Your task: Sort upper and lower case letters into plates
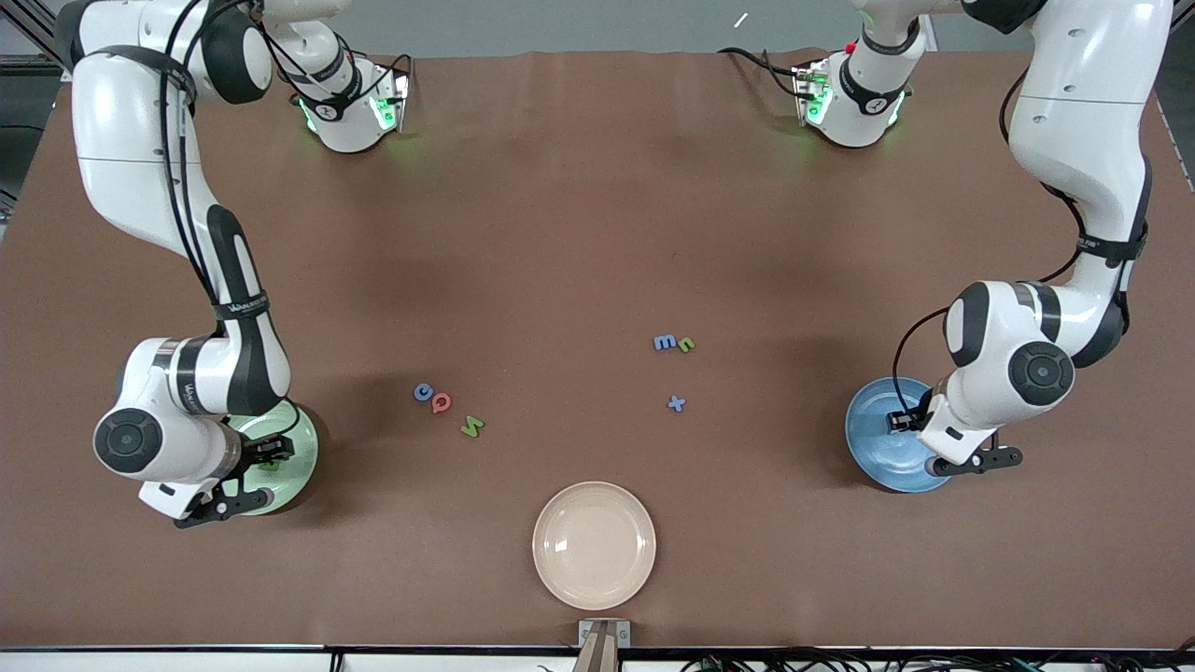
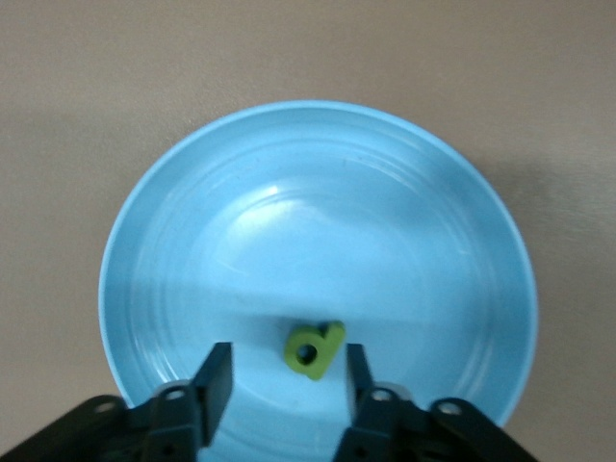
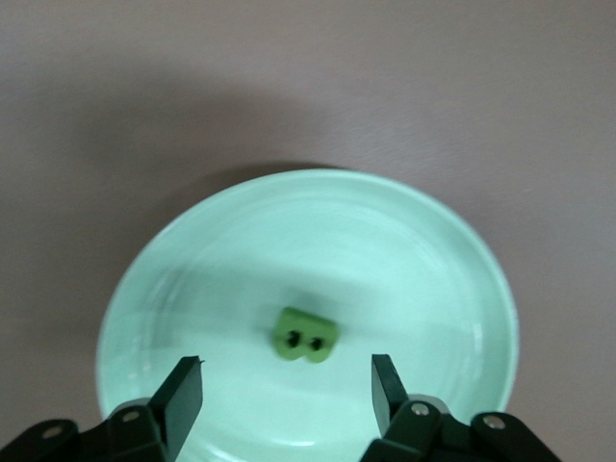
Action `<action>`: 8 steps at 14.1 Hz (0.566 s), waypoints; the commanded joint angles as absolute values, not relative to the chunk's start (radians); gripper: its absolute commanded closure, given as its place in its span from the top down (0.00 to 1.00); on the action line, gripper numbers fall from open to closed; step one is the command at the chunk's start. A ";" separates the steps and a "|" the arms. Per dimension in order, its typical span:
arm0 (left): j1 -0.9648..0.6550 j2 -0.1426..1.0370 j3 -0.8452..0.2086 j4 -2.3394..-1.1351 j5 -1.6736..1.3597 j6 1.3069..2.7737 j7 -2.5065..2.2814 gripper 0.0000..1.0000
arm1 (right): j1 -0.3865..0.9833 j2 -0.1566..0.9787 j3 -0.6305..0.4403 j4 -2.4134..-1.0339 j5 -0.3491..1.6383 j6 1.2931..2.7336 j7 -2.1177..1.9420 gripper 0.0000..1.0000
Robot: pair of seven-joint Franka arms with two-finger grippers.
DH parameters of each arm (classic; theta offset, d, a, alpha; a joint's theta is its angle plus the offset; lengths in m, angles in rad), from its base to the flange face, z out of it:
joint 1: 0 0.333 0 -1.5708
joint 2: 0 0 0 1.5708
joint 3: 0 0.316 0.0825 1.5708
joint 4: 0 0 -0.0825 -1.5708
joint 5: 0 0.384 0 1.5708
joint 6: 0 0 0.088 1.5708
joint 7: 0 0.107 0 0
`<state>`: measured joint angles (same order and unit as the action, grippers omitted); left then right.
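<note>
I count six letters loose mid-table: three blue, two green, one red. Left gripper spread over blue plate, one green letter inside; right gripper spread over mint plate, one green letter inside.

There are three plates: one mint green plate, one blue plate and one cream plate. Eight toy letters show in all. Six lie loose on the table: a blue letter, a pinkish-red letter and a green letter in one group of three, and a blue m, a small green letter and a blue cross-shaped letter in another three. One green letter lies in the blue plate, and one green letter in the mint green plate. Two arms, two grippers.
</note>
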<state>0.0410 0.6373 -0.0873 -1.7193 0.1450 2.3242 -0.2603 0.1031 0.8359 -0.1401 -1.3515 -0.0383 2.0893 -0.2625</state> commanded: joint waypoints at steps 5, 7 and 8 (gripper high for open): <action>-0.003 0.646 -0.221 -1.642 0.143 2.316 -0.325 1.00 | 0.238 0.785 -0.132 -1.373 0.107 1.948 -0.063 0.80; -0.090 0.672 -0.221 -1.606 0.147 2.316 -0.525 0.99 | 0.258 0.778 -0.132 -1.408 0.164 1.944 -0.063 0.80; -0.133 0.690 -0.221 -1.586 0.144 2.316 -0.610 0.98 | 0.276 0.761 -0.132 -1.440 0.182 1.951 -0.063 0.80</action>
<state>-0.0529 0.6455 -0.2291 -1.6438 0.1438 2.3247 -0.4666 0.2591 0.8105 -0.1297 -1.3580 0.1341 1.9423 -0.0706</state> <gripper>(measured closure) 0.009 0.198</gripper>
